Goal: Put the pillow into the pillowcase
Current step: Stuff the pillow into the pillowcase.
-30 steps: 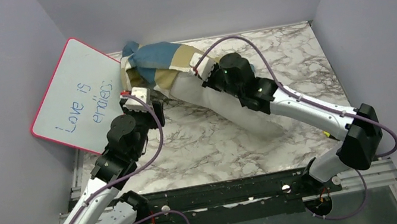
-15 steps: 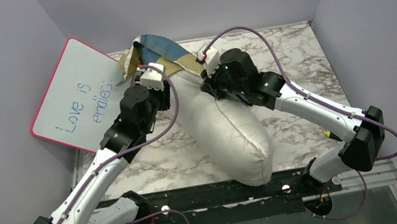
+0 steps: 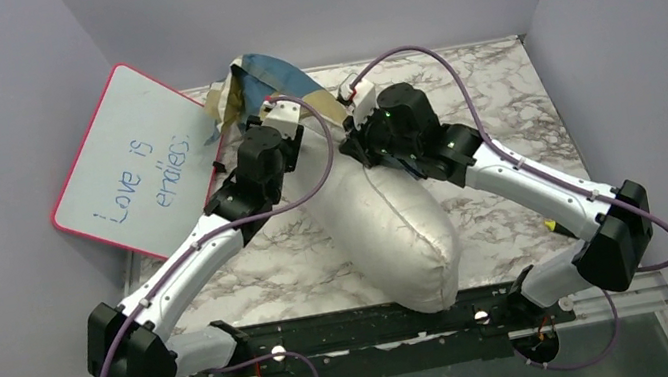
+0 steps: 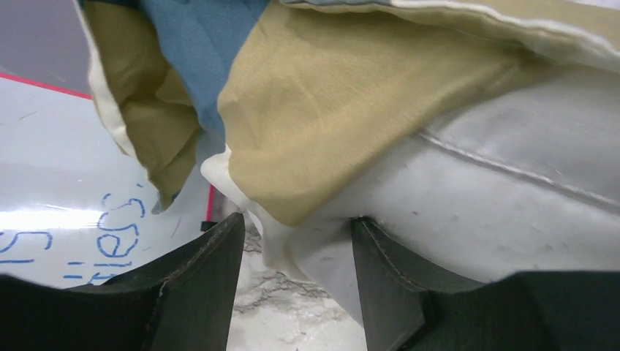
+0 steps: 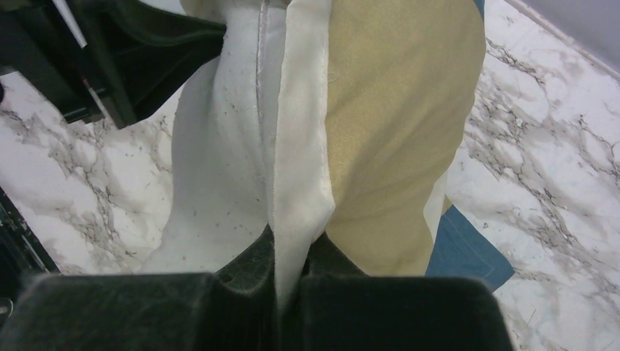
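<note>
Clearly the work sits at the far middle of the table (image 3: 495,82), so start at the left. A whiteboard (image 3: 128,160) with a pink rim leans against the left wall, touching nothing of the job except perhaps a fold of cloth beside it.

Next comes the left gripper (image 4: 296,227), reaching in at the mouth of the pillowcase (image 3: 271,69). Its 2 fingers (image 4: 197,285) stand moderately apart. The cream hem and a bulge of the pillow (image 3: 392,230) hang in the gap, but nothing is pinched, and marble shows between the pads. It looks placed to take that side of the opening, so that the mouth can be held from both sides.

The pillowcase itself is bunched into a blue and tan heap at the far end. As a container it holds little so far: only the far end of the pillow is tucked inside. Most of the white body lies bare, running toward the near edge of the table, where its plump end rests by the black rail. I judge the task to be in an early stage.

On the right, the right gripper (image 5: 292,245) is clamped tight on the cream hem of the pillowcase, beside the tan block. That pinch seems meant to keep this side of the mouth up and taut, so the cloth can be drawn down over the pillow rather than sliding off it.
</note>
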You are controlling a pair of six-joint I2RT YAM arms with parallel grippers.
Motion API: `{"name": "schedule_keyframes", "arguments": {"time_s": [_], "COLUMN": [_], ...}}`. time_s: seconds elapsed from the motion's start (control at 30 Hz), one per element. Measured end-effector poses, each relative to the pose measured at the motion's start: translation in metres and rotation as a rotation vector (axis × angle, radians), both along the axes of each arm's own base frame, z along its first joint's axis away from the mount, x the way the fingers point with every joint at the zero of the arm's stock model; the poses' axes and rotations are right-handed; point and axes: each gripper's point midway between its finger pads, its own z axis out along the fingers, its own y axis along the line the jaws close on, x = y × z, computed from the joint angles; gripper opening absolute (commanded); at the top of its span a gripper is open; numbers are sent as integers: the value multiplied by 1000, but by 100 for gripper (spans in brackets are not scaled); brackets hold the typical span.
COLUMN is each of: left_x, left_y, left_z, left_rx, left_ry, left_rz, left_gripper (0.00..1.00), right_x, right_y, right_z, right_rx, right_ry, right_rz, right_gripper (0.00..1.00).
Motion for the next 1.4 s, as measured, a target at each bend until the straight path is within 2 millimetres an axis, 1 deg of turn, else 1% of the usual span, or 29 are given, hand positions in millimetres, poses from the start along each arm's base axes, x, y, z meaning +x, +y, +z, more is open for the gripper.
{"name": "schedule_keyframes", "arguments": {"time_s": [0.17, 0.23, 0.37, 0.4, 0.43, 0.47, 0.5, 0.6, 0.67, 0.73, 0.77, 0.83, 0.9, 0.93, 1.0, 1.03, 1.1, 1.27, 1.4], "left_x": [21, 28, 43, 47, 49, 52, 53, 55, 52, 44, 38, 22, 3, -6, -16, -22, -27, -26, -26], "left_y": [17, 23, 32, 33, 34, 35, 36, 37, 31, 17, 8, -14, -36, -45, -58, -67, -76, -96, -112], "left_z": [-1, -3, -4, -6, -8, -11, -12, -16, -15, -11, -7, 1, 3, 0, -6, -12, -19, -20, -23], "left_rx": [37, 51, 116, 141, 160, 179, 197, 228, 224, 197, 169, 102, 39, 18, -6, -13, -21, -99, -167], "left_ry": [-59, -76, -119, -125, -126, -126, -126, -118, -114, -110, -117, -134, -141, -136, -133, -124, -112, -109, -98], "left_rz": [122, 158, 211, 219, 225, 231, 234, 229, 195, 114, 60, -61, -179, -231, -298, -338, -378, -439, -485], "left_gripper": [52, 48, 31, 24, 12, 5, 0, 0, 0, 0, 0, 0, 0, 0, 0, 0, 0, 0, 0], "right_x": [-1, -1, 1, 1, 1, 1, 1, 3, 6, 9, 11, 18, 26, 30, 38, 41, 46, 53, 61], "right_y": [4, 5, 4, 4, 4, 4, 5, 8, 7, 7, 5, 0, -7, -10, -18, -21, -26, -32, -41], "right_z": [0, 1, 1, 0, 0, 0, 0, -3, -4, -7, -8, -11, -14, -17, -22, -24, -27, -32, -35], "right_rx": [23, 27, 32, 32, 35, 39, 45, 63, 79, 102, 114, 144, 180, 200, 233, 247, 273, 327, 361], "right_ry": [1, 1, 3, 4, 6, 9, 13, 26, 35, 49, 57, 74, 96, 109, 127, 136, 147, 157, 168], "right_rz": [15, 19, 17, 18, 17, 16, 15, 13, -1, -21, -34, -65, -101, -118, -152, -168, -194, -231, -268], "right_gripper": [1, 0, 1, 0, 1, 1, 1, 1, 1, 1, 1, 1, 1, 1, 1, 1, 1, 1, 1]}}
